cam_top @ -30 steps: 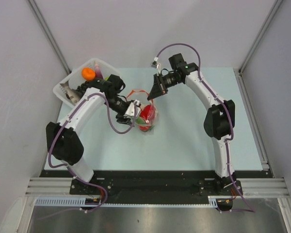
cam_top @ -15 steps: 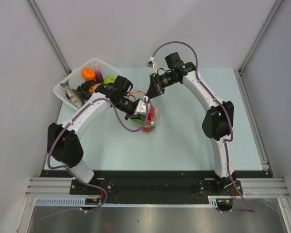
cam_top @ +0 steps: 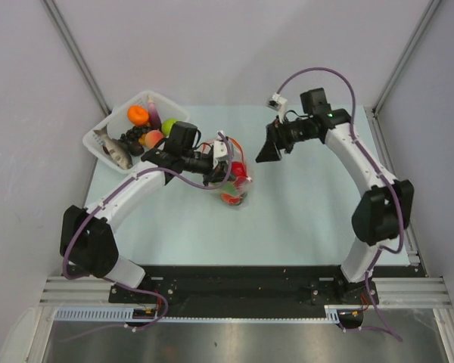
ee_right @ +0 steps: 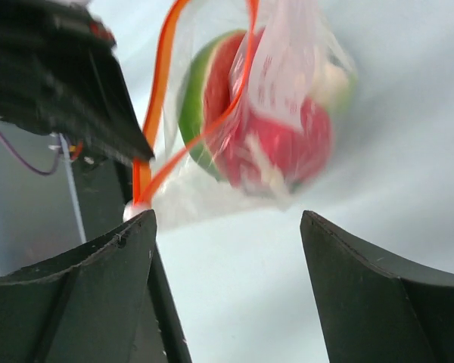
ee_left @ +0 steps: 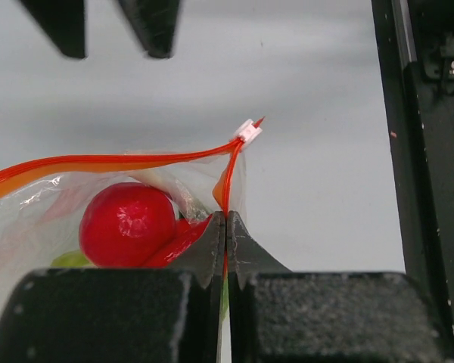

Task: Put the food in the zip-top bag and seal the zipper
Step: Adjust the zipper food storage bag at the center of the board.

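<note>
Across the pale bench point(cam_top: 310, 219) the two arms face each other. The left arm point(cam_top: 125, 189) reaches in past the white basket point(cam_top: 115, 113), and the right arm point(cam_top: 361, 168) hangs on the far side. Between them is the zip-top bag point(cam_top: 234, 193), bulging with food: a red tomato point(ee_left: 127, 223) and a green-and-red piece point(ee_right: 200, 98) show through the film. More toy pieces sit in the basket, but with a grip on the mouth edge, sealing looks to be the step in hand. It is not done, since the zipper point(ee_left: 98, 162) parts into two strips at its white slider point(ee_left: 248, 131). The left jaws are closed tight on one strip, just below that slider. The right jaws gape wide and hold nothing, a little apart from the bag. Next, I judge, they must close on the slider or the mouth edge as the left jaws let go.
</note>
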Controlling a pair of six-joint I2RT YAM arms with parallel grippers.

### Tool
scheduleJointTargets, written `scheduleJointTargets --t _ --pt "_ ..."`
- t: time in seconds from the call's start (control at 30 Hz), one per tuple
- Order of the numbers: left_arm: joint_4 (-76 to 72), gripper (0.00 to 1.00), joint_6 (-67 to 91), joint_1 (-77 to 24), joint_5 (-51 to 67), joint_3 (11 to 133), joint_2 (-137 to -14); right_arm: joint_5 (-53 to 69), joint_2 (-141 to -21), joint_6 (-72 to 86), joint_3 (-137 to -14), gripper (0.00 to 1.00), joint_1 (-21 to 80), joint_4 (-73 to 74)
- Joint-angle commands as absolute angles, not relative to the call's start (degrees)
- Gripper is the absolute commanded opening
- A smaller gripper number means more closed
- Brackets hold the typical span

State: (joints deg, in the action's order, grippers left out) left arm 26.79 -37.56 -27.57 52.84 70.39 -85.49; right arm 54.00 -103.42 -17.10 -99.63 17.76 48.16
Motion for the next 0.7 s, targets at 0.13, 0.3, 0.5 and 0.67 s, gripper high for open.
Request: scheduleJointTargets --t 0.13,0.3,0.5,0.67 --pt "22.2 0.0 -29.1 -28.6 53.5 76.0 -84.9 49.6 -86.0 -25.8 -80.6 0.75 17.3 37.9" --pt "23.3 0.0 -28.7 -28.6 53.0 76.4 -84.9 45.8 -81.0 -24.6 -72.2 0.69 21.0 24.2" --pt "22.3 0.0 -23.4 -28.6 51.6 76.9 -86.0 43.9 -79.9 -23.8 -67.1 0.58 24.9 12.6" --pt "20.2 0.0 -20.8 -28.7 51.8 75.6 -85.3 42.2 -79.5 -21.6 -63.7 0.42 26.1 6.2"
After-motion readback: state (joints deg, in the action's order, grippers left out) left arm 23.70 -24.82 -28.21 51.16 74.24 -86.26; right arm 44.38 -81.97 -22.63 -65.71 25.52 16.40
